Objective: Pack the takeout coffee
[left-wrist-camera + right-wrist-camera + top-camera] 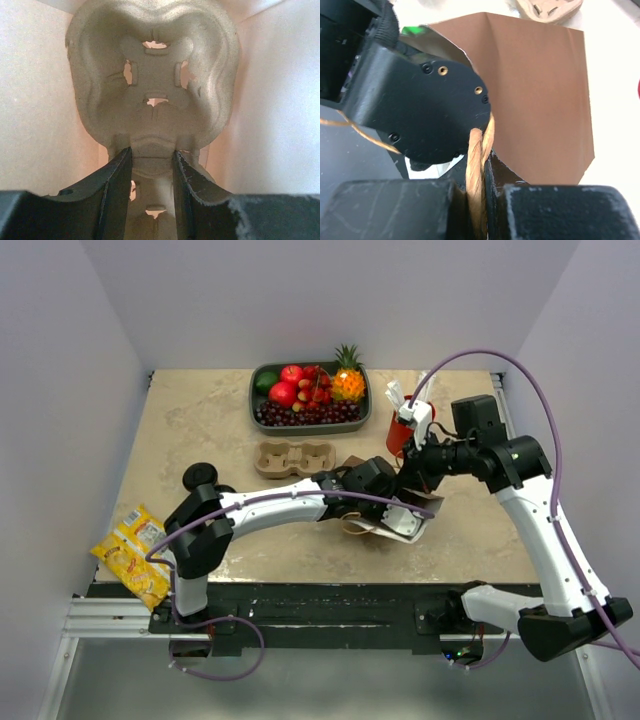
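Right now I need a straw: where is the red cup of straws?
In the top view the red cup of straws stands on the table's right side, just right of the fruit tray, beside the right arm.

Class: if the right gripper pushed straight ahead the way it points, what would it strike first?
Most likely the left arm's black wrist housing, just beyond the twisted bag handle it clamps; depth is unclear.
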Robot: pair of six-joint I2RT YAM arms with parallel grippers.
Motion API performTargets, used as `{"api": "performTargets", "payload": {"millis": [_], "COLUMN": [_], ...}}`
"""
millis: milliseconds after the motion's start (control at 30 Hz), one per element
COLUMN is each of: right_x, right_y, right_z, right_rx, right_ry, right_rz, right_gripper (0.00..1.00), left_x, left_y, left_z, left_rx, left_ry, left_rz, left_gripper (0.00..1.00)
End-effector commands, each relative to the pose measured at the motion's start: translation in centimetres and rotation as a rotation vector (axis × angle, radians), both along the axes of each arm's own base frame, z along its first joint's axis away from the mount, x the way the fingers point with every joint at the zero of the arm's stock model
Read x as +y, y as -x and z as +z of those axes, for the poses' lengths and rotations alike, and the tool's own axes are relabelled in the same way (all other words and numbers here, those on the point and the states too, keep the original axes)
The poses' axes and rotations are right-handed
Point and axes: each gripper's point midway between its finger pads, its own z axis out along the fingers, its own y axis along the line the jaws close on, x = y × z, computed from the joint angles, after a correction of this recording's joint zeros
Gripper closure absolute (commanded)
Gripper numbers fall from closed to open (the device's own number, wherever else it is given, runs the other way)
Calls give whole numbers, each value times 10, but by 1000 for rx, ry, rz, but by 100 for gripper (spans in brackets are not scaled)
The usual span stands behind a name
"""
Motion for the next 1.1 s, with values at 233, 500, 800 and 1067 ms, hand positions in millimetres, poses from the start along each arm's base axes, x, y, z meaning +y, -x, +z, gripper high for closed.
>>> {"api": "performTargets", "payload": {"millis": [233, 500, 800, 1067], "right_x": [31, 33, 36, 34], "right_y": [38, 46, 52, 53], "right_z": [28, 28, 42, 38], "right_rx": [-7, 11, -3, 10], "right_ry": [-156, -168, -195, -172], "right_rz": [204, 243, 290, 317], "right_gripper": [100, 100, 100, 100], "left_x": [-4, -2, -8, -14], "left_y": [3, -10, -24, -14], "left_z": [-6, -13, -2, 15], "left_rx": [-35, -97, -145, -159], "left_ry": [64, 57, 128, 190], "left_rz": [-83, -49, -6, -101], "left_gripper": [100, 100, 99, 100]}}
